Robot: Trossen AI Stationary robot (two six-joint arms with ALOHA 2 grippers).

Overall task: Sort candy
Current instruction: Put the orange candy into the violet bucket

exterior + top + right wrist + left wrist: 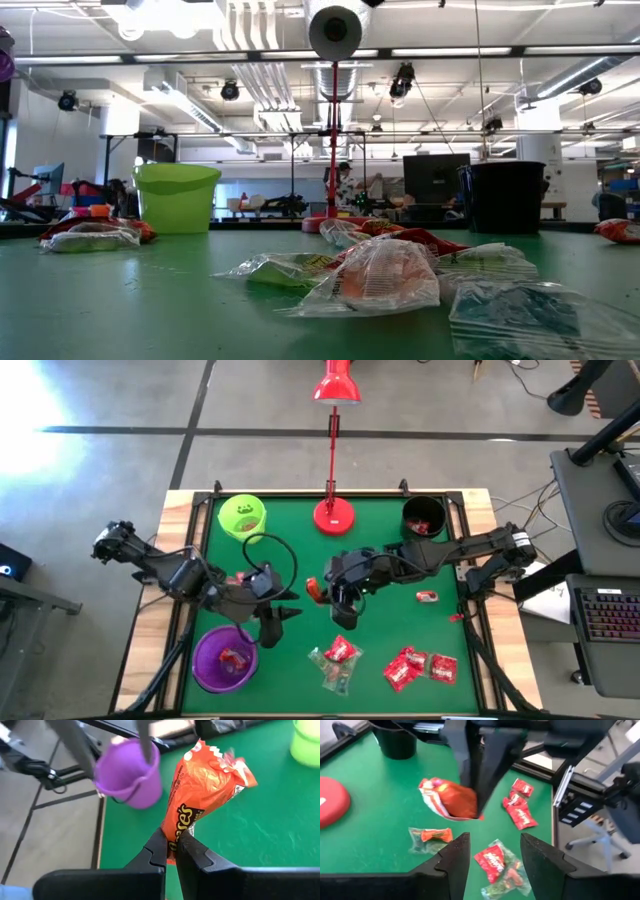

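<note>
Right pincer (172, 847) sat clamped on the orange wrapper (200, 785), holding it off the green bench (290, 525) near mid-bench; left pincer (495, 855) stood part open and empty just beside it; the purple cup (225, 658) already held a red sweet. Remaining candy (400, 665) lay loose toward the bench's near edge, some red pieces in the black cup (423, 516), and the lime cup (242, 517) at the far left. Step judged as handing the orange piece to the left pincer; next move calls for closing the left pincer on it before the right one releases.
</note>
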